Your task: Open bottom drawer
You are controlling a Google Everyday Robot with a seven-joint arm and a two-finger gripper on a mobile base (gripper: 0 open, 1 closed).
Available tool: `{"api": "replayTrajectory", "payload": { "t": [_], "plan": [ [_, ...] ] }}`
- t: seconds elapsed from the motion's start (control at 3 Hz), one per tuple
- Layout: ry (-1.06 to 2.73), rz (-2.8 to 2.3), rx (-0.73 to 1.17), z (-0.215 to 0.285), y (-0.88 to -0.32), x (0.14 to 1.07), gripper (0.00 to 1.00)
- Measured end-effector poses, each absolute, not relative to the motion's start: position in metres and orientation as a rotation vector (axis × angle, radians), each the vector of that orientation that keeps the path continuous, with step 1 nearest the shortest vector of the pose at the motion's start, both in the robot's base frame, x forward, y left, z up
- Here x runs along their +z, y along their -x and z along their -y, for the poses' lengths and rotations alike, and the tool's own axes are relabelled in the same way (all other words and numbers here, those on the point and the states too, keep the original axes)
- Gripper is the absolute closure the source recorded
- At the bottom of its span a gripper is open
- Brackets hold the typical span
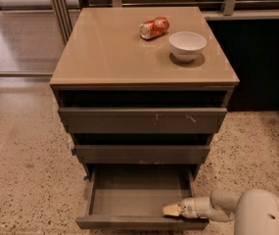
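The bottom drawer (139, 223) of the tan-topped cabinet (114, 53) stands pulled out, showing its shallow, empty grey box. Above it are the mid-sized grey drawer front (143, 153) and the widest front (141, 120) with pale scratch marks, both pushed in. My gripper (172, 210) reaches in from the lower right on a white arm (256, 214). Its pale tips sit inside the drawer at the right end, just behind the front panel.
A crushed orange can (154, 27) lies on its side and a white bowl (187, 45) stands at the back right of the cabinet top. Speckled floor surrounds the cabinet. A dark wall panel stands to the right and glass doors to the back left.
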State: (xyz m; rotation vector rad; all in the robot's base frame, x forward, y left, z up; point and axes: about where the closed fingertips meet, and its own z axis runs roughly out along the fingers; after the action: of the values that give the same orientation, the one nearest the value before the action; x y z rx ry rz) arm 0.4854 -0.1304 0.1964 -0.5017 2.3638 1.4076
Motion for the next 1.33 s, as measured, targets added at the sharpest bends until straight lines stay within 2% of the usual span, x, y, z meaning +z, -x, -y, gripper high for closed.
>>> {"api": "replayTrajectory", "payload": {
  "t": [0.33, 0.67, 1.33],
  "plan": [
    [0.541, -2.191, 1.324, 0.133, -0.481, 0.253, 1.00],
    [0.532, -2.153, 1.311, 0.132, -0.472, 0.264, 0.83],
    [0.535, -2.158, 1.313, 0.132, -0.473, 0.262, 0.36]
  ]
}}
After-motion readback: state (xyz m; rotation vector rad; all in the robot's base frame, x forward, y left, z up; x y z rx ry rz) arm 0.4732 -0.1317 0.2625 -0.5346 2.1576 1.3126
